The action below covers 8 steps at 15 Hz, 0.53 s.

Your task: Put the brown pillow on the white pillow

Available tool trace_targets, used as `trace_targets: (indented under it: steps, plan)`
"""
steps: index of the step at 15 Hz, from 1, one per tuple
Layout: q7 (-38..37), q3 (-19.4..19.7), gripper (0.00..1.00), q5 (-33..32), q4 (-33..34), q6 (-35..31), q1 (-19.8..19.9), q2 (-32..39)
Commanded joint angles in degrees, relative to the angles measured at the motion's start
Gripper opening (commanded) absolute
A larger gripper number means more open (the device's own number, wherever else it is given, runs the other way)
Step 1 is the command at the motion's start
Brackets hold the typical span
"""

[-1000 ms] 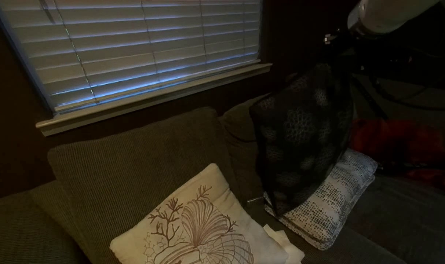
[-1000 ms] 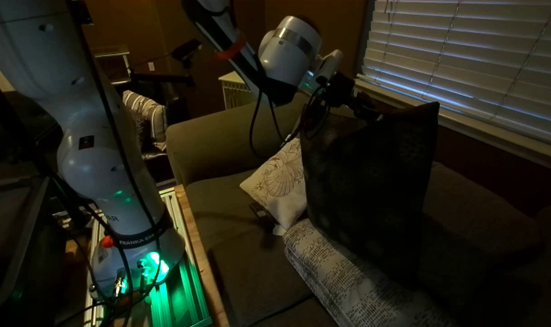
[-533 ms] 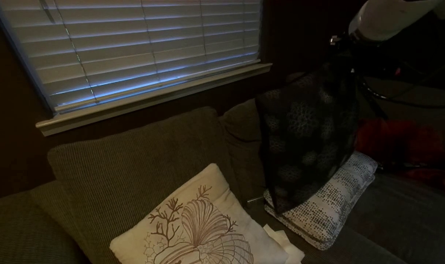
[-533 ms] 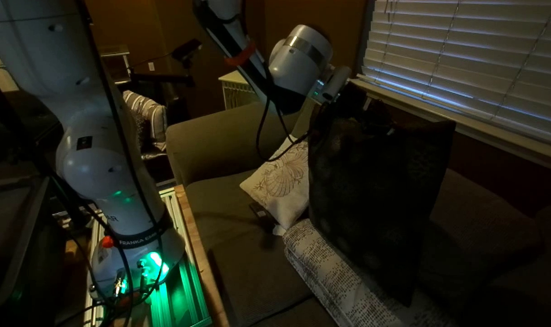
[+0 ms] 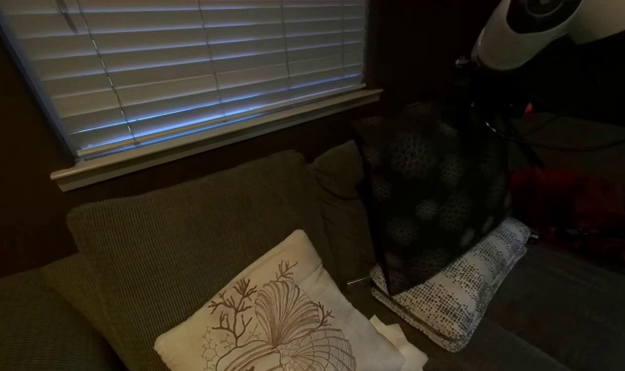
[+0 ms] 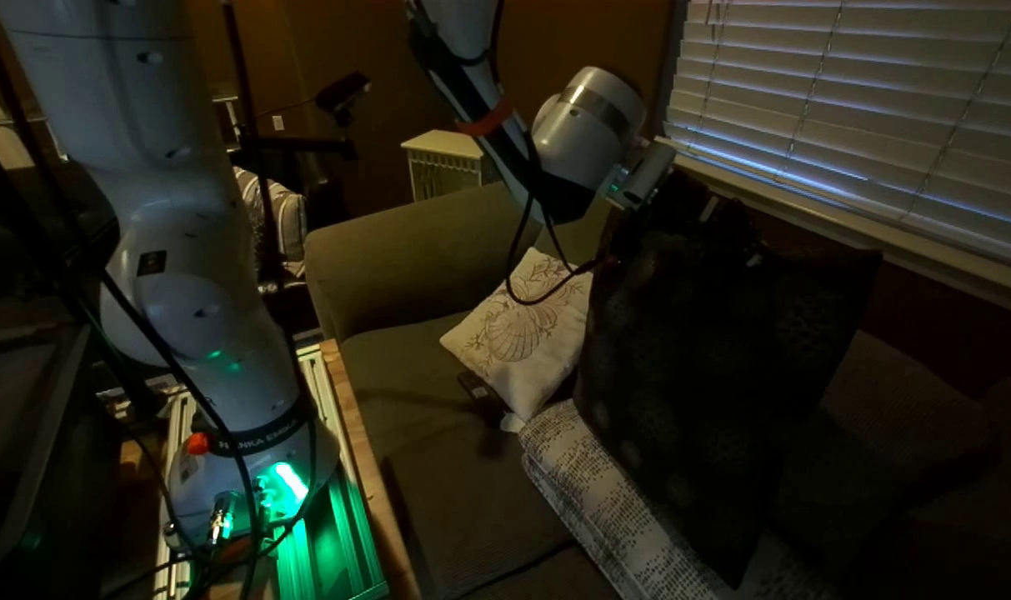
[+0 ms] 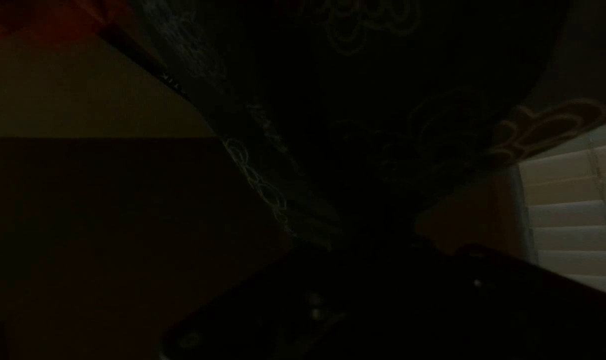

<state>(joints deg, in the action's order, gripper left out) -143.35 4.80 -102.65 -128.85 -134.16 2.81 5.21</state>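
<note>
Finding: brown pillow (image 5: 431, 201) held near upright over white pillow (image 5: 461, 293)

The worktop (image 6: 422, 442) is an olive couch, poorly lit. My arm (image 6: 188, 292) reaches over it from a base beside the front of the seat, where a green light glows. The blinds (image 5: 204, 67), seen in both exterior views, are lowered, with thin bluish light between the slats.

The brown pillow hangs from my grip, its pale round blotches visible. Its lower edge overlaps the white pillow in both exterior views; darkness prevents me from confirming contact along that edge.

The cream pillow (image 5: 286, 314), embroidered with shells and branches, rests tilted near one end of the white pillow. The white pillow lies flat on the seat, its stippled stripes showing.

A small dark object (image 6: 476, 386) lies beside the cream pillow, identity undetermined.

My fingers (image 7: 303, 280) are clamped on gathered fabric at the brown pillow's upper edge. Their exact gap is lost in shadow.
</note>
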Motion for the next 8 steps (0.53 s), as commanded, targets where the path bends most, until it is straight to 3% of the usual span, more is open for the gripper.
trace_targets:
  steps: [1, 8]
  plan:
    - [-3.4, -1.0, 0.01, -3.4, 5.8, 4.5, 0.2, 2.3]
    - [-8.1, -1.5, 0.01, -2.2, 10.6, 6.8, 0.8, 7.7]
